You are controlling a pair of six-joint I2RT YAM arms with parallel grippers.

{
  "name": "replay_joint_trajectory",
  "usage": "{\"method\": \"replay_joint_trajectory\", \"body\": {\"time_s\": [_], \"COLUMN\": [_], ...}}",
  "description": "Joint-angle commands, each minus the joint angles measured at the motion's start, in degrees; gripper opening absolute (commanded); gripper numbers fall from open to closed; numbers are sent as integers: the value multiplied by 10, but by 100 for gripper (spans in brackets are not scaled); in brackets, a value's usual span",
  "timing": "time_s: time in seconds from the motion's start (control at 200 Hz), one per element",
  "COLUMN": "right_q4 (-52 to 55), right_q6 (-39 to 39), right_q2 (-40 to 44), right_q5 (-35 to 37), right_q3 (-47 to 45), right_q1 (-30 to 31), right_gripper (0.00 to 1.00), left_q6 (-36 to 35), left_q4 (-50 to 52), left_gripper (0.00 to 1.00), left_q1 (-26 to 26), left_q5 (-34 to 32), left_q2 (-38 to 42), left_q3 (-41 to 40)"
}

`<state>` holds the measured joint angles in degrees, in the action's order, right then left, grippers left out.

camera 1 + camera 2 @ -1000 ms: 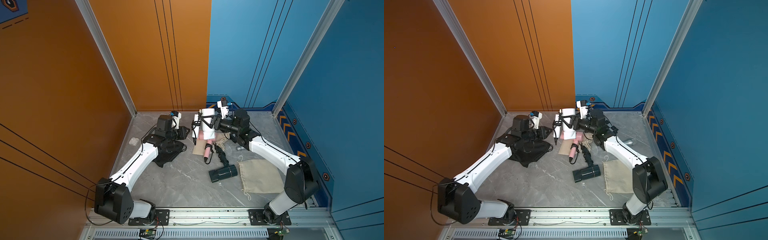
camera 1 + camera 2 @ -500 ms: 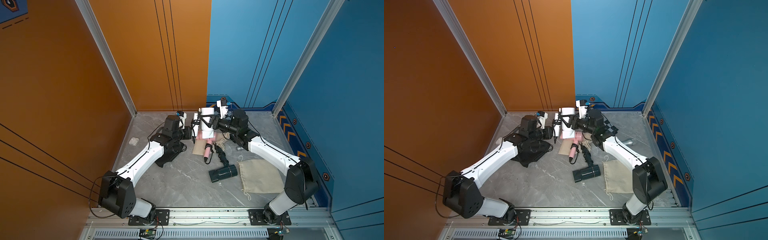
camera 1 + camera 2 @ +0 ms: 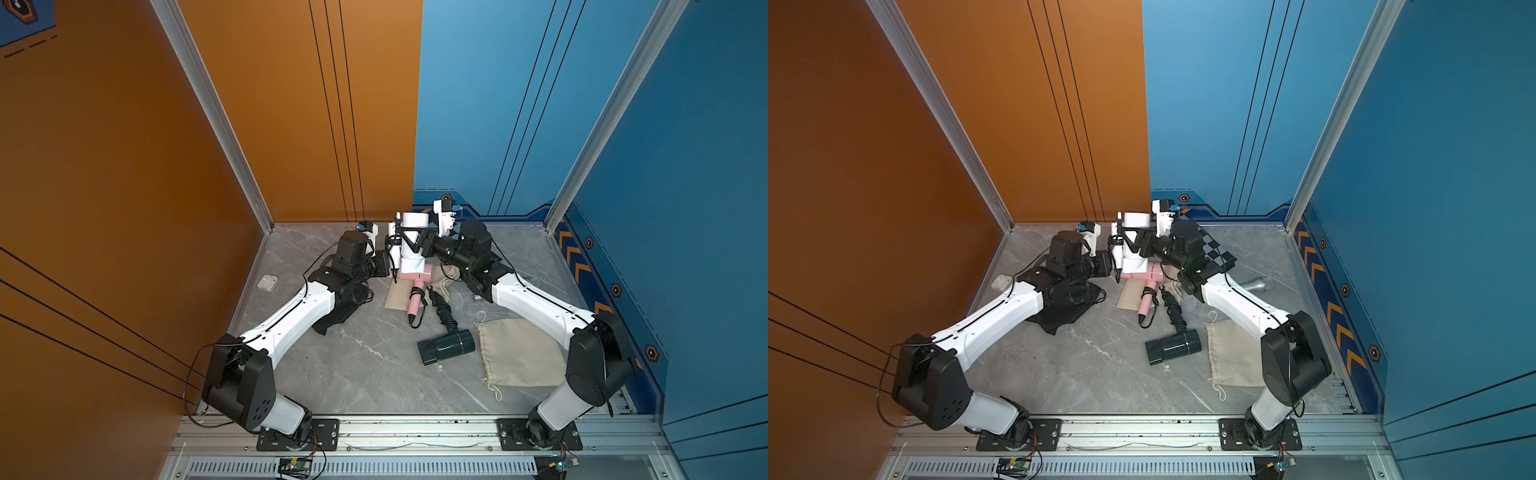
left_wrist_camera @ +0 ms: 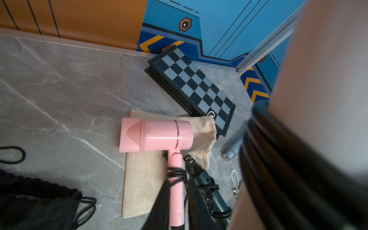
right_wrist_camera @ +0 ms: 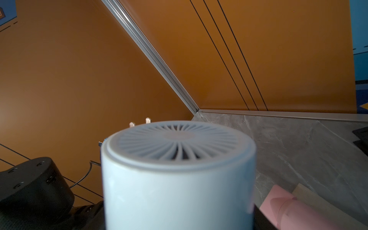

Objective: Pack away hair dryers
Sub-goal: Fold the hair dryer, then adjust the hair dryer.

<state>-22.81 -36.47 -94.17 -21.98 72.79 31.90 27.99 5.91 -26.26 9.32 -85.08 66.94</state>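
The right gripper has its jaws clamped on the barrel of the white hair dryer, holding it upright and clear of the grey marble table near the back wall. The right wrist view is filled by that same barrel, blurred, its ribbed fan grille facing up and two plug prongs showing just behind it. The left gripper hovers close beside the held dryer, its two dark fingers narrowly apart with nothing seen between them. The dryer's black cord bundle looms out of focus along one edge of the left wrist view.

On the table below, the pale pink hair dryer lies on its side across a flat beige cloth bag, black cord wound round its handle. Just beside that handle lies the cord-wrapped handle of the dark teal hair dryer, whose barrel rests on the marble nearer the arm bases, just beside a second beige drawstring bag. A black drawstring bag lies under the left arm. A folded chessboard and a silver-grey microphone lie behind the right arm, towards the blue wall. A small white case sits near the orange wall, well apart from the dryers.
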Motion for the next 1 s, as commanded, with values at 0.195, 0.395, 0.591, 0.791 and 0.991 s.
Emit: {"method": "replay_joint_trajectory", "body": {"time_s": [0.195,0.395,0.591,0.791,0.991], "right_q4": [-27,67,45,-49,-166], "right_q6": [-10,27,-7,-94,-197], "right_q2": [5,2,-23,-60,-98], "right_q5": [-30,-60,-90,-118,-131], "right_q3": [5,26,6,-5,-1], "right_q1": [0,-7,-7,-20,-42], "right_gripper": [41,41,41,41,42], "left_q6": [-5,2,16,78,144], "left_q4": [-14,31,37,-54,-159], "left_gripper": [30,60,61,61,64], "left_q1": [17,78,107,128,135], "left_q5": [61,53,80,165,224], "left_q2": [44,83,99,125,152], "left_q3": [14,-3,-29,-119,-202]}}
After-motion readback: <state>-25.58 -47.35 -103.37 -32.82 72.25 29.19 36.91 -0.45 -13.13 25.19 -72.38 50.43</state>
